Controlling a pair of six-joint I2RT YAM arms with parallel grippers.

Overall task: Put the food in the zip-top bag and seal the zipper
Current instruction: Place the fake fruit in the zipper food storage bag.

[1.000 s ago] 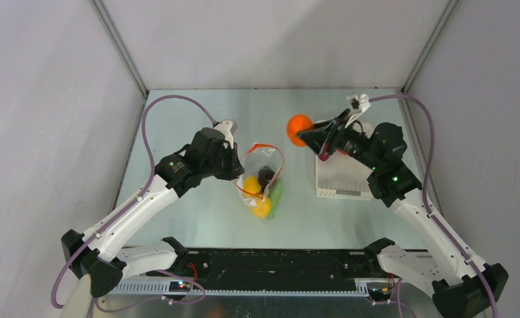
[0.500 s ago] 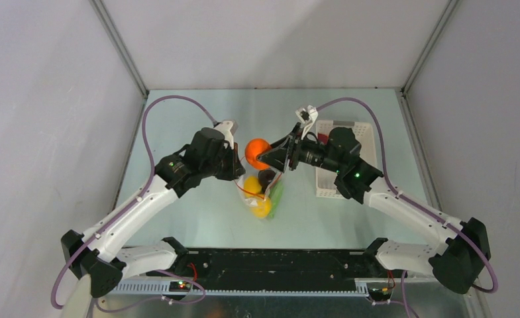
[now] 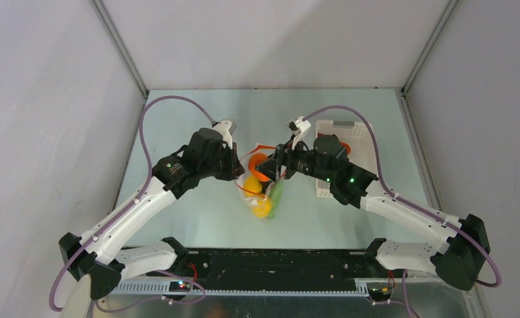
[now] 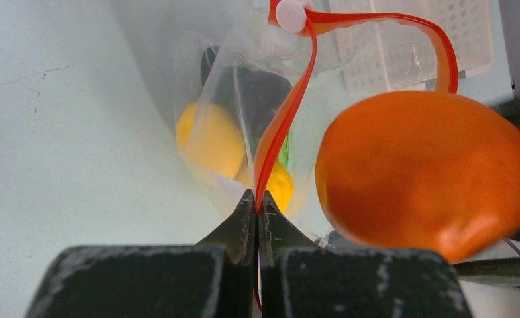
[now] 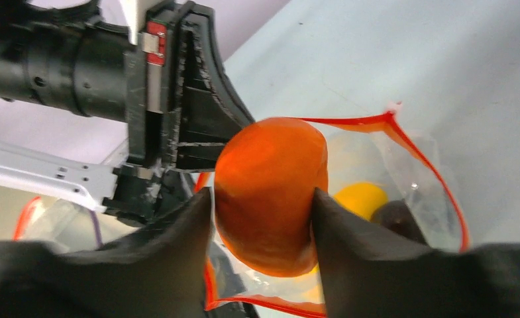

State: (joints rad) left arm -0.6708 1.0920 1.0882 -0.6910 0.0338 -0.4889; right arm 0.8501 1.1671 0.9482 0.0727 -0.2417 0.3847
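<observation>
The clear zip-top bag [image 3: 265, 199] lies mid-table with its mouth held open. Two yellow lemons [image 3: 252, 185], a dark piece and a green piece [image 3: 277, 193] lie inside. My left gripper [image 3: 236, 173] is shut on the orange-red zipper [image 4: 285, 122] at the mouth's left rim, lifting it. My right gripper [image 3: 265, 167] is shut on the orange [image 3: 258, 162] and holds it in the bag's mouth; the orange [image 5: 270, 195] sits between its fingers, above the lemons [image 5: 363, 199]. The orange also fills the right of the left wrist view [image 4: 426, 172]. The white slider [image 4: 291, 14] sits on the zipper.
A white slotted basket [image 3: 342, 189] stands right of the bag, with something red [image 3: 345, 148] at its far end behind my right arm. The metal table [image 3: 197, 218] has walls on three sides.
My right gripper has carried the orange leftward from over the basket to the bag's open mouth and lowered it in. My left gripper has kept its hold on the zipper.
</observation>
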